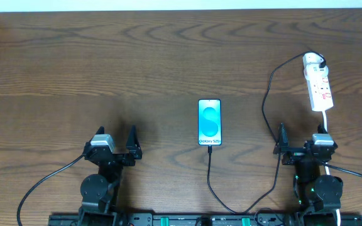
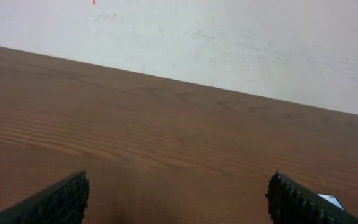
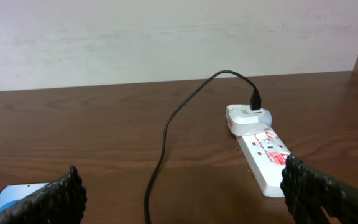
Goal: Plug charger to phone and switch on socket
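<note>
**Both grippers gaping, charger tip at the phone**

Overhead: the phone [image 1: 209, 122] is lying face up at the centre of the table [image 1: 105, 63]. The charger [image 1: 264, 113] is meeting its 6 o'clock edge, looping round and climbing to the white adapter [image 1: 313, 61] on the socket [image 1: 320, 86] at 2 o'clock. The left gripper [image 1: 115, 135] at 7 o'clock and the right gripper [image 1: 301, 135] at 5 o'clock are standing wide open, holding nothing.

Left wrist: the fingers [image 2: 61, 199] are spreading over bare wood.

Right wrist: the socket is lying toward 4 o'clock, and the cable is trailing toward 6 o'clock.
</note>
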